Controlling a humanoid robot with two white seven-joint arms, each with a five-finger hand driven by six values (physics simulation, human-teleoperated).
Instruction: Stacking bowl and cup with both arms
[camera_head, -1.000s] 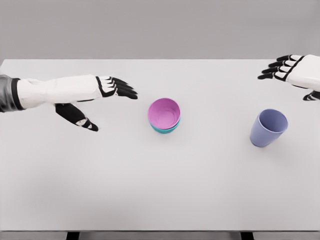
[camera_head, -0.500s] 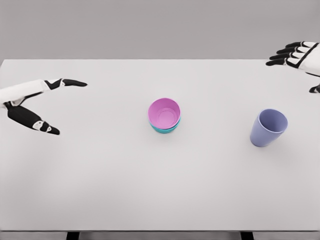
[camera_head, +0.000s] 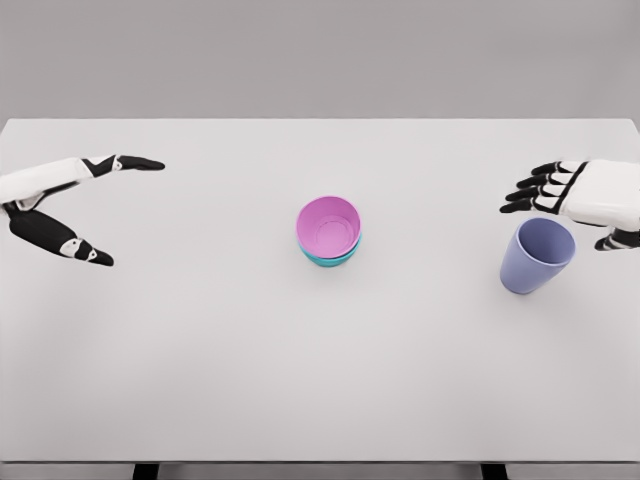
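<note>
A pink bowl sits nested in a teal bowl at the middle of the white table. A lavender cup stands upright to the right of them. My right hand hovers just above and behind the cup's rim, fingers spread and pointing left, holding nothing. My left hand is far out at the left edge, fingers and thumb spread wide, well away from the bowls.
The table's far edge runs in front of a grey wall. Two dark table legs show under the near edge.
My right hand has come down and left from the upper right corner to just over the cup. My left hand drew back to the left edge earlier and has barely moved since.
</note>
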